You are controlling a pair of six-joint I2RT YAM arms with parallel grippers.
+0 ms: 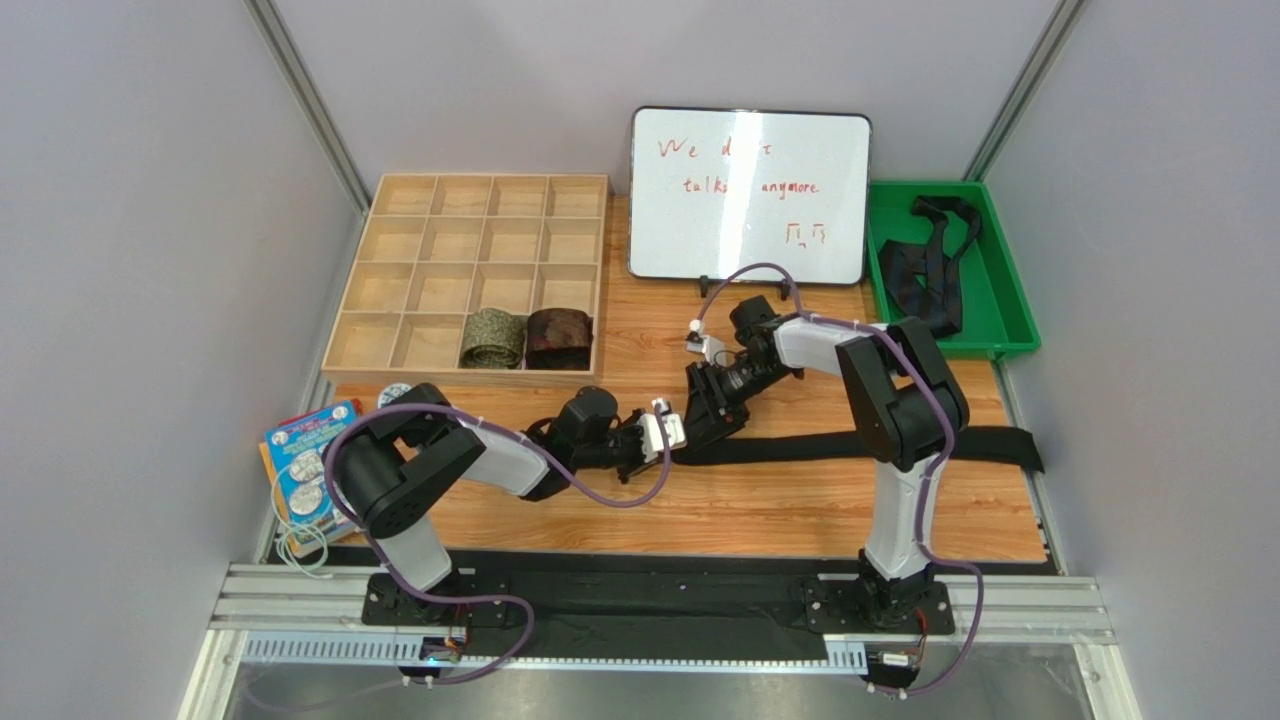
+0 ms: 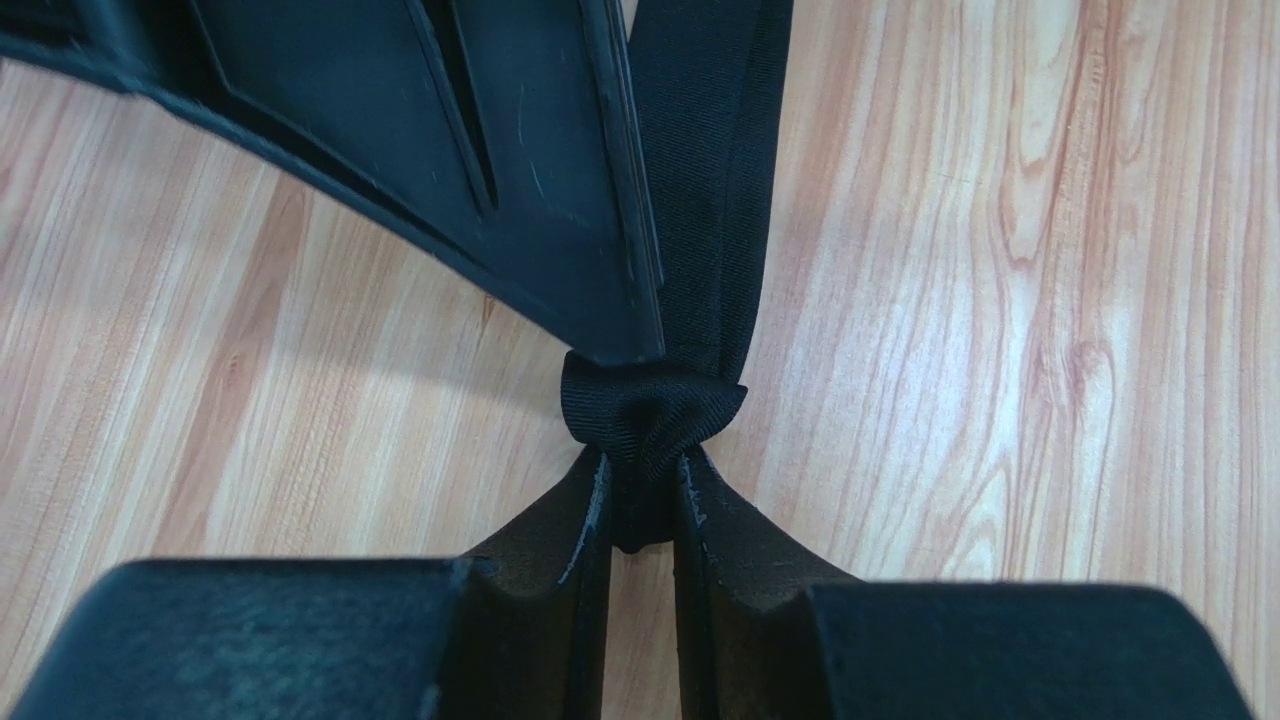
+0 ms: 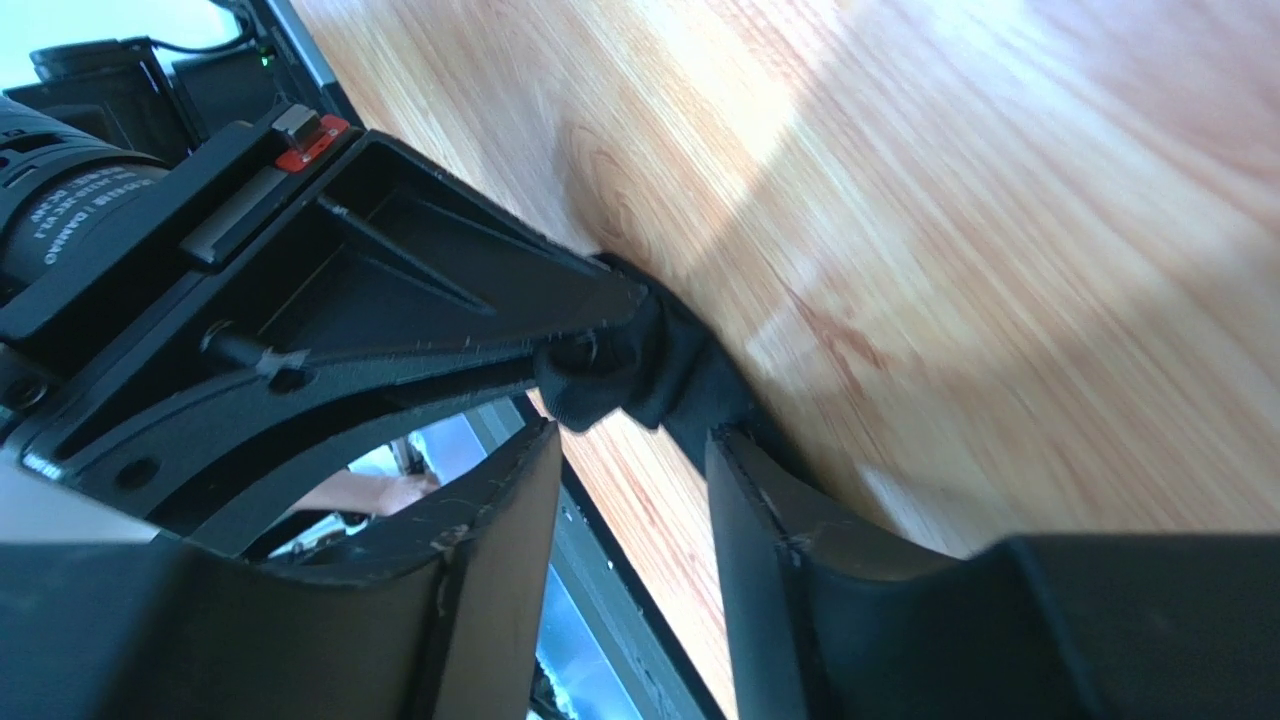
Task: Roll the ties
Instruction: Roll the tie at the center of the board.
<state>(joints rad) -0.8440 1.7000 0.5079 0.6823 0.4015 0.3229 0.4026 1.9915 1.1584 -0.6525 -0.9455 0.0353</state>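
A long black tie (image 1: 872, 444) lies flat across the wooden table, running right from the middle. My left gripper (image 2: 643, 477) is shut on its bunched-up end (image 2: 655, 408), and the strip (image 2: 718, 165) leads away from the jaws. My right gripper (image 3: 631, 450) stands open right at that same end (image 3: 624, 368), with nothing between its fingers. In the top view the two grippers, left (image 1: 672, 432) and right (image 1: 703, 405), meet at the table's middle. An olive-green rolled tie (image 1: 492, 338) and a reddish-brown one (image 1: 559, 338) sit in the wooden box. More black ties (image 1: 924, 263) lie in the green tray.
The wooden compartment box (image 1: 451, 240) stands at the back left. A whiteboard (image 1: 748, 192) leans at the back centre and the green tray (image 1: 1004, 300) sits at the back right. A blue package (image 1: 305, 458) lies at the left edge.
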